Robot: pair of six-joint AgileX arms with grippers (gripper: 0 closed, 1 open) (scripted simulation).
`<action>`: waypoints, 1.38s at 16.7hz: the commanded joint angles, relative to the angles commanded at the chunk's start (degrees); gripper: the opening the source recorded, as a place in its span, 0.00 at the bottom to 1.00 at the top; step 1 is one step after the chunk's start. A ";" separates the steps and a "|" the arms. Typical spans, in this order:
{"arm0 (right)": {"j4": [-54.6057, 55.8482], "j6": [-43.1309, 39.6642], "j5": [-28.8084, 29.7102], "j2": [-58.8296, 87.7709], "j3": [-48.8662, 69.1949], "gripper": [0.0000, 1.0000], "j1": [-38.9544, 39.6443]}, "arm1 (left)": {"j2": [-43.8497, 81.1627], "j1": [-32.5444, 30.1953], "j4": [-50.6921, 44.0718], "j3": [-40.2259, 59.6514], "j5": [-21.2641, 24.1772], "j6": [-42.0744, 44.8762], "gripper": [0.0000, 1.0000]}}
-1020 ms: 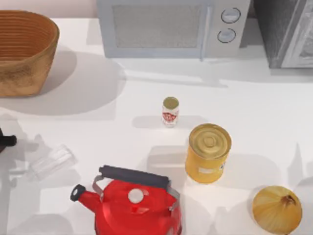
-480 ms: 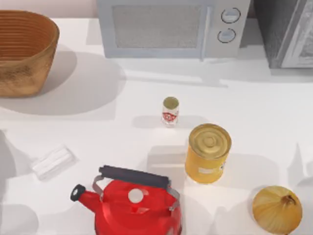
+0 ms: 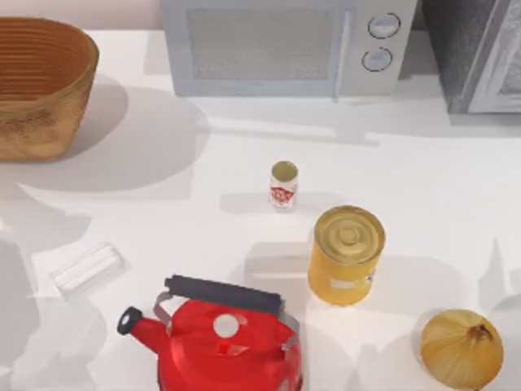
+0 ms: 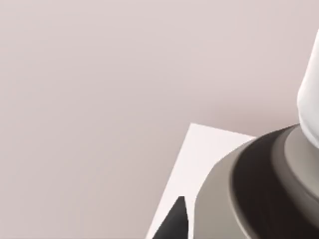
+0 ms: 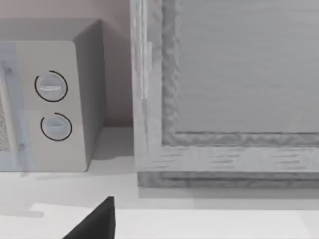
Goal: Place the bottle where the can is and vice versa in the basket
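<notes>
The red kettle (image 3: 224, 338) stands at the near edge. The can (image 3: 283, 185) stands upright mid-table, just beyond the large yellow can (image 3: 346, 254). The basket (image 3: 41, 85) occupies the far left corner, beside the microwave (image 3: 285, 45).

- You have the basket (image 3: 41, 85) at the table's (image 3: 456, 187) far left corner.
- The can (image 3: 283, 185) stands mid-table, before the microwave (image 3: 285, 47).
- The kettle (image 3: 220, 338) sits at the near edge, left of the onion (image 3: 461, 349).
</notes>
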 joint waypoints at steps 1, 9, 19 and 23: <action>0.00 0.00 0.00 0.00 0.00 1.00 0.00 | -1.80 -2.23 -4.93 3.43 -0.63 0.22 0.00; 0.00 0.00 0.00 0.00 0.00 1.00 0.00 | -9.16 -21.66 -25.33 18.11 -5.40 1.77 0.00; 0.00 0.00 0.00 0.00 0.00 1.00 0.00 | -2.29 -22.58 -19.97 18.99 -5.83 1.60 0.00; 0.00 0.00 0.00 0.00 0.00 1.00 0.00 | 2.27 -23.18 -15.43 19.69 -6.59 1.54 0.00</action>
